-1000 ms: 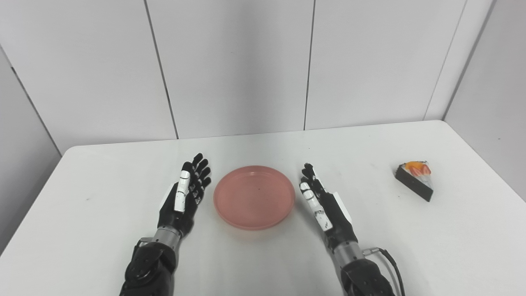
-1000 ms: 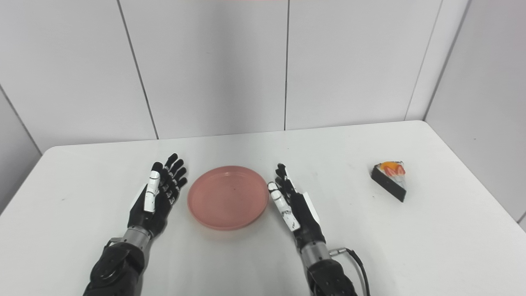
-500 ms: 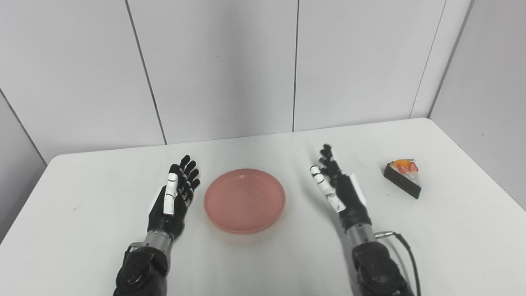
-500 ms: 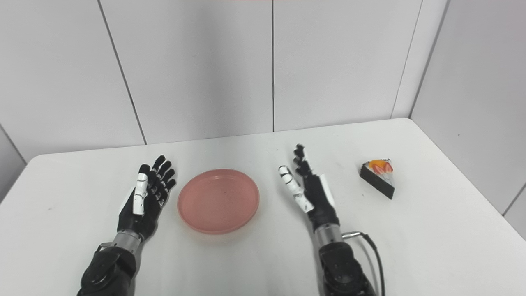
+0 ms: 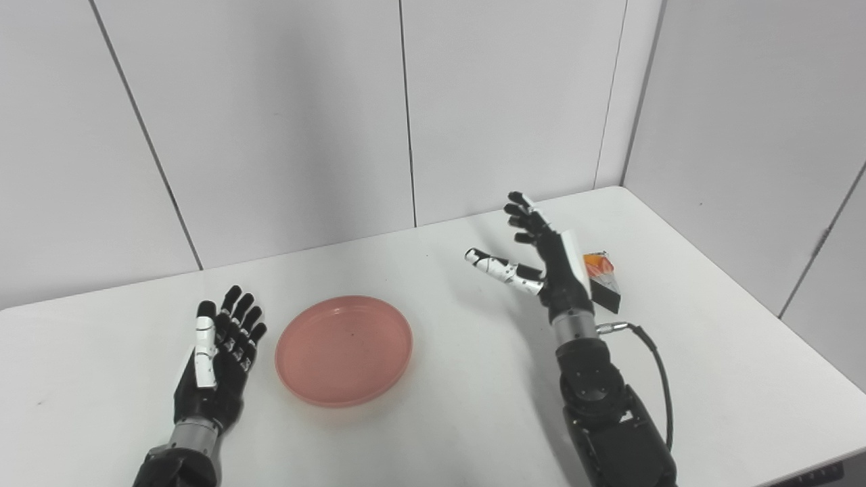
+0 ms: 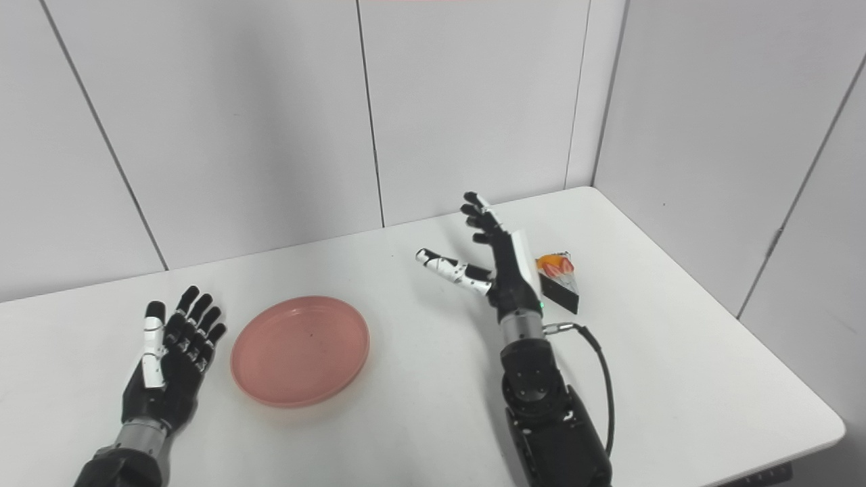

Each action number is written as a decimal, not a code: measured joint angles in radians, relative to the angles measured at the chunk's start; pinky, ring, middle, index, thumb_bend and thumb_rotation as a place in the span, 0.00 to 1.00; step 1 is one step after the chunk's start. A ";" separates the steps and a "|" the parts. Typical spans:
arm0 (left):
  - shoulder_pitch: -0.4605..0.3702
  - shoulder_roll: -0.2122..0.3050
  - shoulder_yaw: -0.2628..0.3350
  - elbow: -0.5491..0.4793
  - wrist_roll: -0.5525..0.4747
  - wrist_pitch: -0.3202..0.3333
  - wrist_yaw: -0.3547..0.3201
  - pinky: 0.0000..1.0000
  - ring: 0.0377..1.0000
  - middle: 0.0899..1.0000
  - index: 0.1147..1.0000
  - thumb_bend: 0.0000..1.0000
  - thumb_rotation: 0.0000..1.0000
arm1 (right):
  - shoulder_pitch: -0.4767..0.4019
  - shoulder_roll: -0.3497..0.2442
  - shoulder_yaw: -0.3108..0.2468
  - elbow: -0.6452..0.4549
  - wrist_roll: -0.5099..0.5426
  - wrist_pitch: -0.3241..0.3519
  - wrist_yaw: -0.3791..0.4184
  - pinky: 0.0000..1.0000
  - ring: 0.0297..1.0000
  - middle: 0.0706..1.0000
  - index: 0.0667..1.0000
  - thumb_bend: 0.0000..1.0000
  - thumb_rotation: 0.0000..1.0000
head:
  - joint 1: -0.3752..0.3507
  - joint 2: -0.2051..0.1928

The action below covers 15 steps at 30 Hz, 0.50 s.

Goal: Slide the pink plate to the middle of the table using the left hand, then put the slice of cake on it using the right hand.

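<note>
The pink plate [image 5: 344, 349] lies flat on the white table [image 5: 473, 406], a little left of its middle. My left hand [image 5: 215, 365] rests open on the table just left of the plate, apart from it. My right hand [image 5: 548, 260] is raised above the table, open with thumb spread, just left of the slice of cake [image 5: 603, 281]. The cake is dark with orange and red fruit on top and is partly hidden behind the hand. It shows more fully in the right eye view [image 6: 558, 281].
Grey wall panels stand behind the table and along its right side. The table's right front corner [image 6: 835, 423] and edge show at the lower right. A black cable [image 5: 659, 379] loops from my right wrist.
The camera has turned to the right, so the whole scene sits further left. My right hand has risen and moved right, from beside the plate up to the cake, with its thumb spread.
</note>
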 measured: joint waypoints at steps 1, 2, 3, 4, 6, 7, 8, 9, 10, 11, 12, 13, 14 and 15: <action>-0.001 0.001 0.002 0.002 -0.005 0.002 0.000 1.00 1.00 1.00 1.00 0.72 1.00 | 0.000 -0.007 -0.007 -0.017 -0.007 0.029 0.000 0.68 0.76 0.79 0.81 0.66 0.20 | 0.002 -0.002; -0.001 0.001 0.004 0.000 -0.010 0.004 -0.001 1.00 1.00 1.00 1.00 0.71 1.00 | 0.000 -0.012 -0.014 -0.036 -0.018 0.055 -0.001 0.68 0.75 0.79 0.81 0.66 0.19 | 0.002 -0.002; -0.001 0.001 0.005 -0.002 -0.013 0.006 -0.001 1.00 1.00 1.00 1.00 0.71 1.00 | 0.000 -0.019 -0.019 -0.056 -0.028 0.081 -0.002 0.67 0.75 0.79 0.81 0.66 0.18 | 0.002 -0.002; 0.000 0.001 0.007 -0.004 -0.013 0.010 -0.001 1.00 1.00 1.00 1.00 0.71 1.00 | -0.002 -0.028 -0.024 -0.072 -0.038 0.099 -0.002 0.67 0.75 0.79 0.81 0.66 0.17 | 0.002 -0.003; 0.004 0.001 0.009 -0.013 -0.013 0.018 0.000 1.00 1.00 1.00 1.00 0.70 1.00 | -0.006 -0.044 -0.033 -0.092 -0.055 0.123 -0.008 0.68 0.76 0.81 0.81 0.66 0.17 | 0.002 -0.003; 0.007 0.000 0.010 -0.020 -0.013 0.021 0.001 1.00 1.00 1.00 1.00 0.70 1.00 | -0.007 -0.051 -0.035 -0.097 -0.061 0.134 -0.013 0.69 0.77 0.81 0.82 0.67 0.19 | 0.002 -0.003; 0.010 0.000 0.010 -0.026 -0.013 0.024 0.002 1.00 1.00 1.00 1.00 0.70 1.00 | -0.008 -0.058 -0.037 -0.099 -0.067 0.143 -0.014 0.69 0.77 0.82 0.82 0.67 0.19 | 0.002 -0.003; 0.012 -0.002 0.011 -0.031 -0.013 0.026 0.002 1.00 1.00 1.00 1.00 0.70 1.00 | -0.008 -0.064 -0.039 -0.101 -0.071 0.152 -0.014 0.70 0.77 0.82 0.82 0.67 0.20 | 0.002 -0.003; 0.014 -0.003 0.012 -0.034 -0.013 0.028 0.002 1.00 1.00 1.00 1.00 0.70 1.00 | -0.008 -0.067 -0.039 -0.101 -0.073 0.160 -0.014 0.70 0.77 0.82 0.82 0.67 0.20 | 0.002 -0.003; 0.015 -0.003 0.013 -0.035 -0.013 0.028 0.002 1.00 1.00 1.00 1.00 0.70 1.00 | -0.008 -0.070 -0.039 -0.102 -0.078 0.170 -0.014 0.69 0.77 0.82 0.81 0.69 0.21 | -0.006 -0.008; 0.015 -0.004 0.014 -0.034 -0.013 0.028 0.002 1.00 1.00 1.00 1.00 0.70 1.00 | -0.008 -0.073 -0.039 -0.103 -0.081 0.183 -0.014 0.69 0.77 0.81 0.81 0.69 0.22 | -0.006 -0.008; 0.015 -0.005 0.015 -0.034 -0.013 0.028 0.002 1.00 1.00 1.00 1.00 0.70 1.00 | -0.008 -0.078 -0.038 -0.103 -0.092 0.199 -0.013 0.67 0.76 0.81 0.81 0.71 0.22 | -0.015 -0.009; 0.015 -0.007 0.020 -0.035 -0.013 0.028 0.002 1.00 1.00 1.00 1.00 0.70 1.00 | -0.008 -0.084 -0.038 -0.103 -0.101 0.210 -0.013 0.66 0.76 0.81 0.81 0.71 0.22 | -0.015 -0.009; 0.014 -0.009 0.025 -0.035 -0.014 0.028 0.003 1.00 1.00 1.00 1.00 0.70 1.00 | -0.008 -0.094 -0.038 -0.105 -0.112 0.225 -0.013 0.67 0.77 0.82 0.81 0.72 0.21 | -0.015 -0.009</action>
